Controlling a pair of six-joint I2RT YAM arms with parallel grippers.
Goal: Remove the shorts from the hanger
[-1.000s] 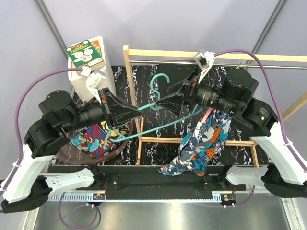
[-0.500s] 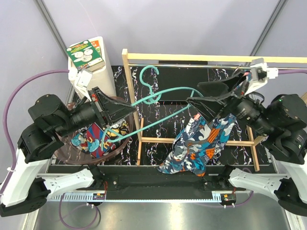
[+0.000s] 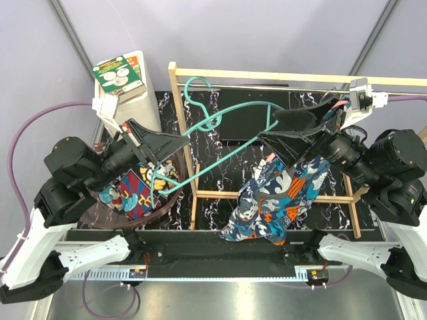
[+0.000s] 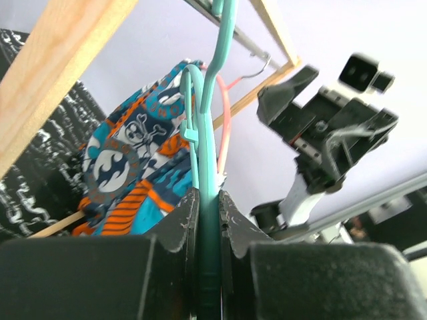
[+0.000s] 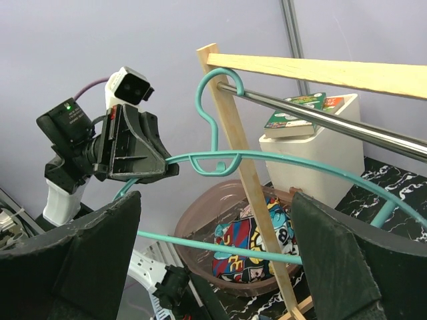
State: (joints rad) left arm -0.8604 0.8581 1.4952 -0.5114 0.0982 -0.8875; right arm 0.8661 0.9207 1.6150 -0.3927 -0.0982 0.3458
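My left gripper (image 3: 160, 152) is shut on the left end of an empty teal hanger (image 3: 227, 127), with the bar pinched between the jaws (image 4: 208, 207). The hanger's hook is close to the rack's top rail (image 5: 320, 110). The teal, orange and white shorts (image 3: 280, 200) hang bunched over the rack's right side, next to a pink hanger (image 4: 223, 113). They also show in the left wrist view (image 4: 133, 160). My right gripper (image 3: 293, 131) is open and empty just above them, jaws wide (image 5: 213, 267). The comic-print shorts (image 3: 133, 193) lie in a brown basin (image 5: 207, 213).
A wooden clothes rack (image 3: 267, 75) spans the black marbled table, with an upright post (image 5: 253, 180) between the arms. A white box (image 3: 127, 93) with a green book on top stands at the back left, behind the basin's rim (image 3: 175, 193).
My left gripper has carried the teal hanger up and to the back left, its hook now near the rail. My right gripper has drawn back to the right of the hanger and stands open.
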